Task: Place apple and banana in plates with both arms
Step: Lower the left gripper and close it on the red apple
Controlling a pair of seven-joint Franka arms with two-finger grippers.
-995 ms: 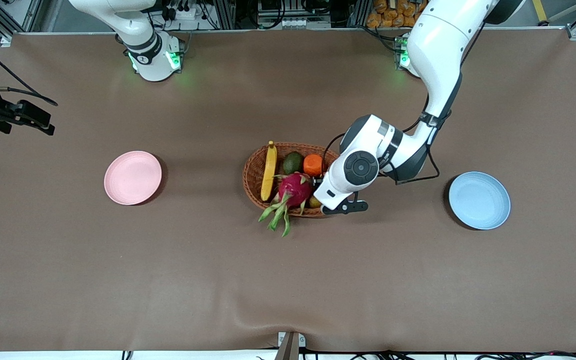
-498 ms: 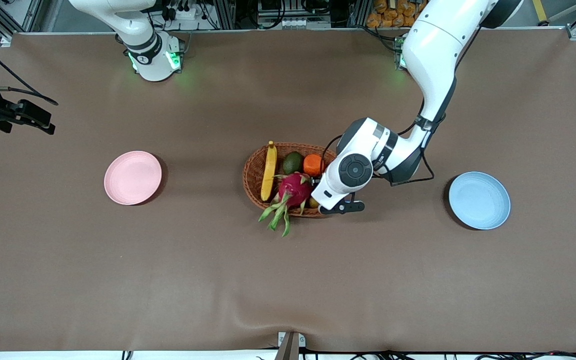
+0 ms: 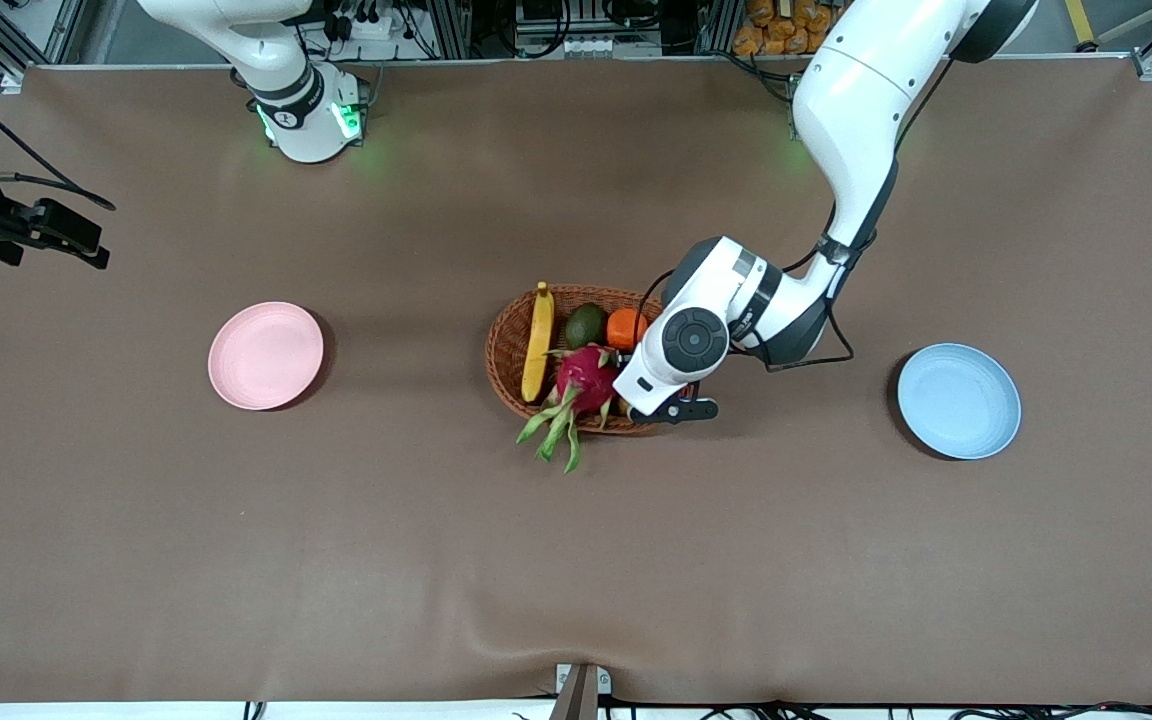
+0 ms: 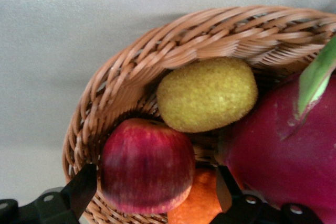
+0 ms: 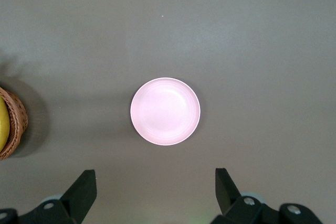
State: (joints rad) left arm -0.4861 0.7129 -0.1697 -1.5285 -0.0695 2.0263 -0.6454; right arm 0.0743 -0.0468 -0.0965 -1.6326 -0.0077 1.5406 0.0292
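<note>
round matte plates: 2, pale pink [image 3: 265,355] and pale blue [image 3: 958,400] | oval woven brown basket [image 3: 508,345]: 1 | long yellow banana [image 3: 538,340]: 1 | small red apple [image 4: 147,165]: 1 | pink dragon fruit [image 3: 586,380]: 1

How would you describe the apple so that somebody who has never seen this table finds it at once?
Start at the oval woven brown basket in the middle of the brown table. At its end toward the left arm, under the open left gripper, lies the small round red apple. It touches a fuzzy yellow-brown oval fruit and an orange round fruit; it alone is glossy dark red with faint streaks.
</note>
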